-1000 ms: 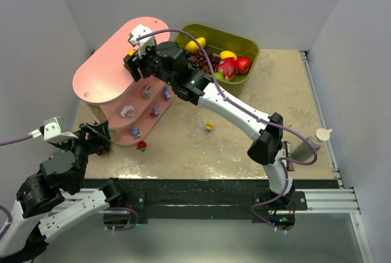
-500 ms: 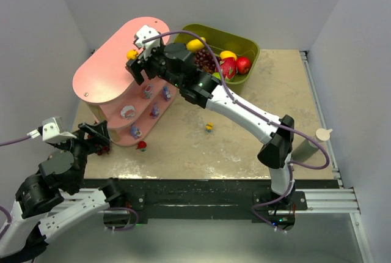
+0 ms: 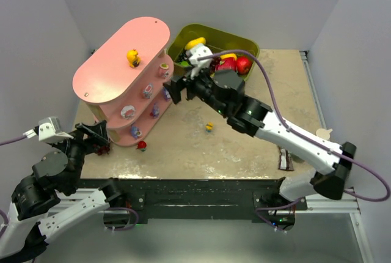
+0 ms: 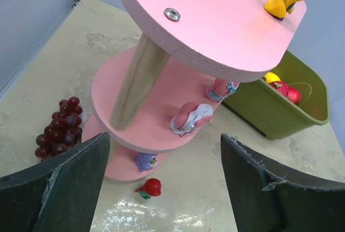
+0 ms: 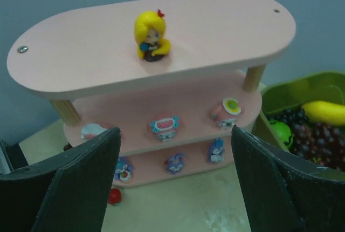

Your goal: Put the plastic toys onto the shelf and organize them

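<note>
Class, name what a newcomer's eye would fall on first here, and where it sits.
The tall pink shelf stands at the far left of the table, with a yellow-haired figurine alone on its top board. Right of it, an olive bin holds bright fruit.

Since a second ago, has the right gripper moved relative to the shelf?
Yes. The right gripper has drawn back rightward and nearer, off the shelf top, leaving the yellow figurine standing there.

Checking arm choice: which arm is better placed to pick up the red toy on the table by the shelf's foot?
Left. The left hand, open, is close to the red toy, which shows low in its wrist view. The right hand, also open, hovers farther off, near the bin.
</note>
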### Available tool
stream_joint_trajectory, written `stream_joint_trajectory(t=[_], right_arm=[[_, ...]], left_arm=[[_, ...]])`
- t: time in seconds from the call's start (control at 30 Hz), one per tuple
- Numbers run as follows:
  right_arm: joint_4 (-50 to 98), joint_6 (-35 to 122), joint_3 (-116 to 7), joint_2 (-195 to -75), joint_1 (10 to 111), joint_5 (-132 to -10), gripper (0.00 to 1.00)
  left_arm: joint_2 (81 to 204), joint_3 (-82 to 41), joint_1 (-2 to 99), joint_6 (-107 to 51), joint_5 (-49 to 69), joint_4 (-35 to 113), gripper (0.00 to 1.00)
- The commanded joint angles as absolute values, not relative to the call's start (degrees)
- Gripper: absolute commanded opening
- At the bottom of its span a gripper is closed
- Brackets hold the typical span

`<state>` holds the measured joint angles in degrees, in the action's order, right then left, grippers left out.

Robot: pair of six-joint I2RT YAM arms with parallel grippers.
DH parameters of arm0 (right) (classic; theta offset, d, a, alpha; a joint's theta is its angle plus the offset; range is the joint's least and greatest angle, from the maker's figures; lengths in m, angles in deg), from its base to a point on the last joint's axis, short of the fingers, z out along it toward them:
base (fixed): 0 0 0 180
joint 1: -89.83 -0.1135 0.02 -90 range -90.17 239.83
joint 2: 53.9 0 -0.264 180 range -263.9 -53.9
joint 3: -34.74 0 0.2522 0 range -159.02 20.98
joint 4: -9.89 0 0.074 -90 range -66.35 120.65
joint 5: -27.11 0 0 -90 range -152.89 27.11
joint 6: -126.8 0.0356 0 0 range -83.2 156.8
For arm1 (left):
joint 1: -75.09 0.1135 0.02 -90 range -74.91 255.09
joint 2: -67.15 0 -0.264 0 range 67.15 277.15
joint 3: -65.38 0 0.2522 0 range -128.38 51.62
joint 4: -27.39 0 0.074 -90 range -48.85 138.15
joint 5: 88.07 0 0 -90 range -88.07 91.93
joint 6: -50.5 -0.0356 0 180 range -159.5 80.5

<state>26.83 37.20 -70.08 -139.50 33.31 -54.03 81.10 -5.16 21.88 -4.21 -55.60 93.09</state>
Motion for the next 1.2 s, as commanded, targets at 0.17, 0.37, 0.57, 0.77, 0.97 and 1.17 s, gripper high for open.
stream_joint_trajectory(t=[0.17,0.37,0.57,0.77,0.97,1.17], right_arm=[[26.4,63.1,-40.0,-125.7,33.3,-32.1,0.79],[21.8,73.5,-27.9,-126.8,33.3,-36.2,0.26],[14.3,81.8,-17.7,-131.1,33.3,-35.1,0.06],[14.4,91.5,-15.8,-137.8,28.2,-23.7,0.43],[26.2,105.1,-25.9,-154.2,21.7,-9.6,0.67],[41.7,116.1,-40.0,-170.9,21.7,-5.0,0.68]], left_arm=[[79.6,-3.1,21.9,-5.2,-49.7,88.5,0.88],[78.9,1.2,21.9,-2.9,-46.5,87.7,0.88],[78.0,5.3,21.9,-2.1,-44.0,85.7,0.88],[78.1,6.0,21.9,-3.0,-43.7,84.9,0.88],[78.4,6.0,21.9,-5.1,-44.3,83.0,0.88],[77.9,5.3,21.9,-6.0,-44.2,82.5,0.88]])
